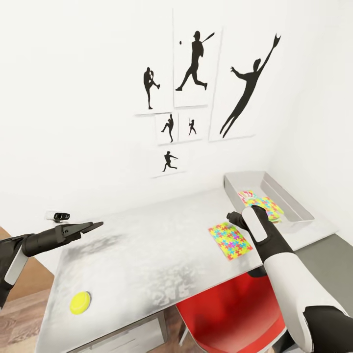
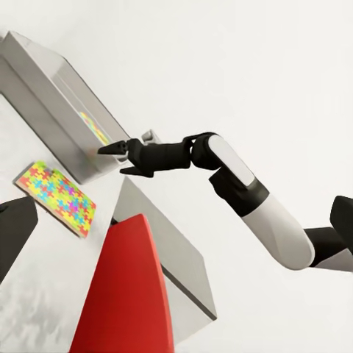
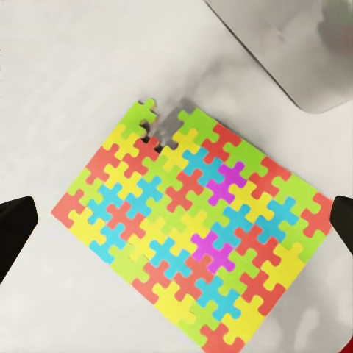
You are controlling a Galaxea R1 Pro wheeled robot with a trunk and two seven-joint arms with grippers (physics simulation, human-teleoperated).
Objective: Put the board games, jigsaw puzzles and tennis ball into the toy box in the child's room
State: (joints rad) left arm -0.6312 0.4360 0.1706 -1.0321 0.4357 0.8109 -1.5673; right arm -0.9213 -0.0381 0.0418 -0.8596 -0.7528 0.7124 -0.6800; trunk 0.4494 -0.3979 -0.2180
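Right gripper (image 3: 176, 220) is held wide open directly above a jigsaw puzzle (image 3: 195, 243), nothing gripped. Largest is the table (image 1: 147, 255), pale and marbled; at its far right corner the grey toy box (image 1: 294, 206) holds another jigsaw puzzle (image 1: 262, 206). The yellow-green tennis ball (image 1: 80, 302) is seen near the front left edge. Left gripper (image 1: 88, 228), level above the table, is seen wide open and empty.
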